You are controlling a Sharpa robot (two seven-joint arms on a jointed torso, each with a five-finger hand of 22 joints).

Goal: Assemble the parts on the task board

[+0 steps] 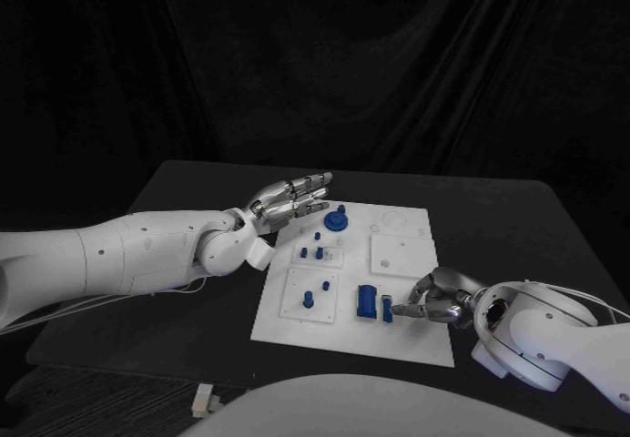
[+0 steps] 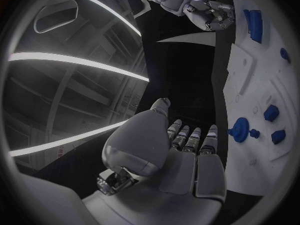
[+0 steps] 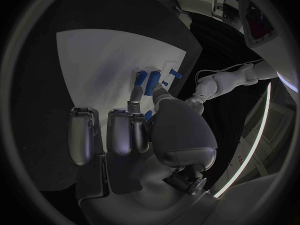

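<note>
Lab or studio: black curtain backdrop [image 1: 394,73], black table [image 1: 525,228], strip lights [image 2: 75,60].

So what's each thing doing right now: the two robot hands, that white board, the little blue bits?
Left robot hand: raised beside the board, fingers stretched out, holding nothing.
Right robot hand: fingers curled, at the board's near right part; whether it holds a piece is unclear.
Task board: lying flat on the table.
Round blue part: standing at the board's far end.
Blue block: lying on the board, near the right robot hand's fingertips.

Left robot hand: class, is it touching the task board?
Apart. In the head view the left robot hand hovers, open, at the task board's far left corner; the left wrist view shows a dark gap.
</note>
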